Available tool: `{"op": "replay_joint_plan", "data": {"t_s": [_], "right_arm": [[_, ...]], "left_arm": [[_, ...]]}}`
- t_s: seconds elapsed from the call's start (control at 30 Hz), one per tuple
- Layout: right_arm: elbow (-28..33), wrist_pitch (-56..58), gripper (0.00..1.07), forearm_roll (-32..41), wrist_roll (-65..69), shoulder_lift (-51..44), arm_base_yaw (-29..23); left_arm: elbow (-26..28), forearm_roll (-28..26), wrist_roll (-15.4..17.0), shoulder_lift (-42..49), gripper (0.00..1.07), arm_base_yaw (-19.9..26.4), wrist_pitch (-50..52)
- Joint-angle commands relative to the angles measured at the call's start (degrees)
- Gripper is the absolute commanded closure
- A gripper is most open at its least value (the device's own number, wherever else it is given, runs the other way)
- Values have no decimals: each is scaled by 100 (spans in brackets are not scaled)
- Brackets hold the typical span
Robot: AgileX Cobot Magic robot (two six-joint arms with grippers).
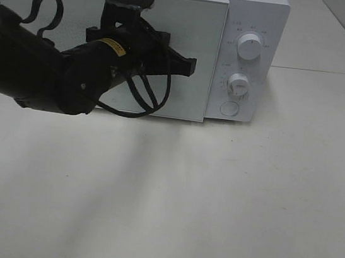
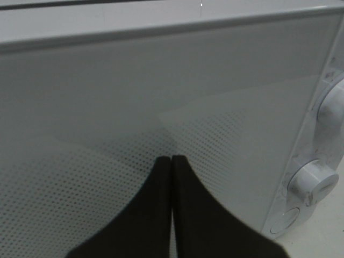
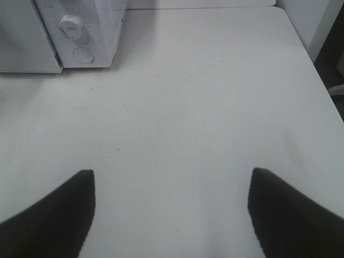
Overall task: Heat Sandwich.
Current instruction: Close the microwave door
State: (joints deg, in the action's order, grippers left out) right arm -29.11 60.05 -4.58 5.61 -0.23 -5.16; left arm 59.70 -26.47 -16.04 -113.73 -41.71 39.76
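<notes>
Now | left end effector [image 2: 171, 158] closed, facing dotted microwave door [image 2: 134, 91] (matte) | right end effector [image 3: 172, 171] wide

Layout: microwave [image 1: 256, 0] at the table's [image 1: 213, 204] back edge, left of centre.

Door [image 1: 185, 102] takes the microwave's left part, panel [image 1: 258, 83] the right. On the panel: upper knob [image 1: 250, 49] over lower knob [image 1: 238, 83] over button [image 1: 229, 108]. Left arm [image 1: 28, 65] comes in from the table's left edge and crosses before the door. Left gripper [image 1: 190, 66] sits before the door's right half, near the panel, tips close to the door face; contact can't be told. Right gripper [image 3: 172, 171] hangs over bare table toward the right edge, well apart from the microwave, which lies behind it and to its left.
</notes>
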Motion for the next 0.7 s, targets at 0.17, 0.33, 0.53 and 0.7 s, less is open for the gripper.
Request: {"op": "replay_joint_plan", "data": {"t_s": [0.17, 0.33, 0.53, 0.7], "right_arm": [[11, -57, 32, -6, -46, -149, 40], [11, -57, 32, -6, -46, -149, 40], [11, -57, 32, -6, -46, -149, 40], [11, -57, 32, -6, -46, -149, 40]], "left_arm": [[665, -837, -653, -315, 107, 132, 143], [882, -922, -791, -413, 107, 132, -11], [882, -922, -791, -413, 107, 132, -63], [882, -922, -808, -401, 107, 115, -69]]}}
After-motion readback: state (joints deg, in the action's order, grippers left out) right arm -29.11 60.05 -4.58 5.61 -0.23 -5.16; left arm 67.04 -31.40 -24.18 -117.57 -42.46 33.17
